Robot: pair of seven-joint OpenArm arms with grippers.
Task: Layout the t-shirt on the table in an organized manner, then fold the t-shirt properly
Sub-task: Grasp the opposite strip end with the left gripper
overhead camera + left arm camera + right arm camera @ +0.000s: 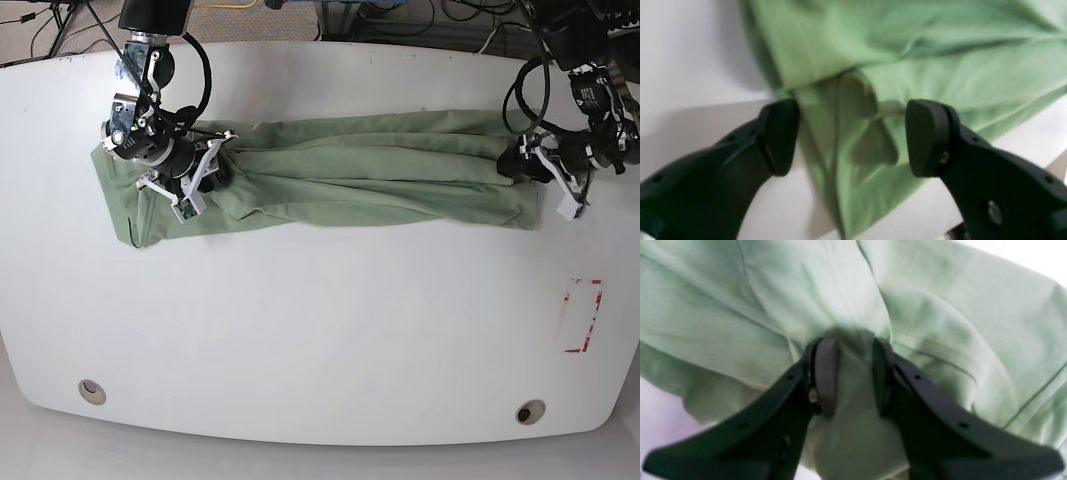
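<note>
Between the two sets of fingers, the sage-green t-shirt (350, 170) lies stretched in a long bunched band across the far half of the white counter (320, 320). The right fingers (848, 373) are pinched on a gathered fold near one end of the shirt. The left fingers (853, 136) stand spread wide just above the other end, holding nothing, with cloth lying loose under their tips.

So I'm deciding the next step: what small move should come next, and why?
Probably the left gripper, whose jaws stand open, should close on the bunched t-shirt end. The right gripper already pinches the other end, so both could pull it flat on the table.
</note>
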